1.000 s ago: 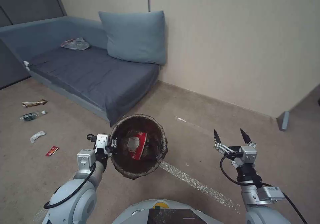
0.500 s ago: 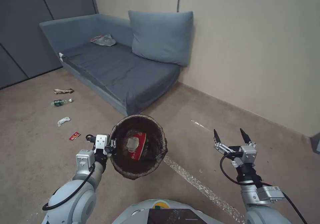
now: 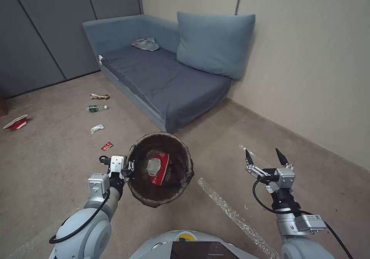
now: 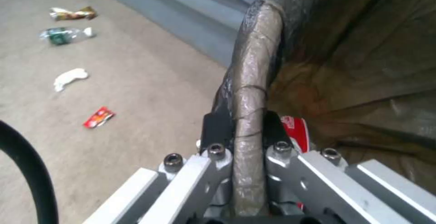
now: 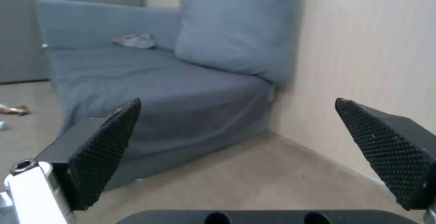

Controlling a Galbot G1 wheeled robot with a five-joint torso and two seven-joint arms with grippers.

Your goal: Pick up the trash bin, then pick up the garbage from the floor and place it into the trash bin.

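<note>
The trash bin (image 3: 178, 158), lined with a dark bag, hangs off the floor with my left gripper (image 3: 129, 168) shut on its left rim. In the left wrist view the gripper (image 4: 247, 128) pinches the bag-covered rim (image 4: 257, 64). A red-white carton (image 3: 158, 168) lies inside the bin. Garbage lies on the carpet to the left: a red wrapper (image 3: 106, 146), a white tissue (image 3: 97, 128), a clear bottle (image 3: 96, 108), a snack wrapper (image 3: 99, 96) and a red-white carton (image 3: 16, 122). My right gripper (image 3: 263, 157) is held open and empty at the right, its fingers wide apart (image 5: 238, 105).
A blue-grey sofa (image 3: 165, 78) with a large cushion (image 3: 214, 43) stands against the beige wall ahead. A grey plastic bag (image 3: 145, 43) lies on its seat. Dark grey panels (image 3: 38, 39) close off the left. A shiny strip (image 3: 231, 212) crosses the carpet.
The head view has swung to the left, so the sofa and litter shifted right in the picture. A red-white carton came into view at far left. Both arms hold their poses.
</note>
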